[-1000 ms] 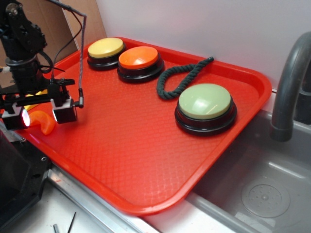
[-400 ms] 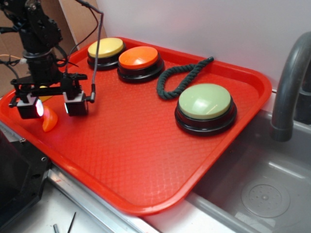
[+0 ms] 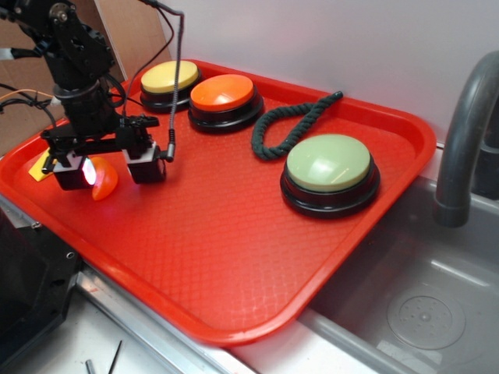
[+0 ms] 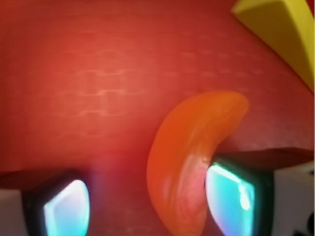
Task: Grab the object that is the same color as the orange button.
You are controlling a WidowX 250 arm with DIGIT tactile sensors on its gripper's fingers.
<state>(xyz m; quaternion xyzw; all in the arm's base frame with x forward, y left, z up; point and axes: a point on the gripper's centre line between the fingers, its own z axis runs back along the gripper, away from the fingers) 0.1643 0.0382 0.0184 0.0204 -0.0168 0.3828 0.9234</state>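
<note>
The object, a small glossy orange crescent [image 3: 104, 179], lies on the red tray [image 3: 234, 257] near its left edge. My gripper [image 3: 107, 170] stands over it, open, one finger on each side. In the wrist view the crescent [image 4: 189, 152] sits between the jaws, pressed against the right-hand fingertip [image 4: 236, 196], with a wide gap to the left-hand fingertip [image 4: 66, 206]; my gripper [image 4: 147, 204] holds nothing. The orange button [image 3: 223, 92], domed on a black base, stands at the back of the tray, well away from the gripper.
A yellow-topped button [image 3: 169, 76] stands left of the orange one. A dark rope [image 3: 288, 125] and a pale green button [image 3: 328, 162] lie to the right. A yellow wedge [image 3: 39, 166] [image 4: 280, 29] sits just left of the gripper. A faucet [image 3: 468, 132] and sink [image 3: 421, 312] lie beyond the tray's right edge.
The gripper has moved right and a little toward the back of the tray, still open. The orange crescent has shifted the same way, staying against one finger.
</note>
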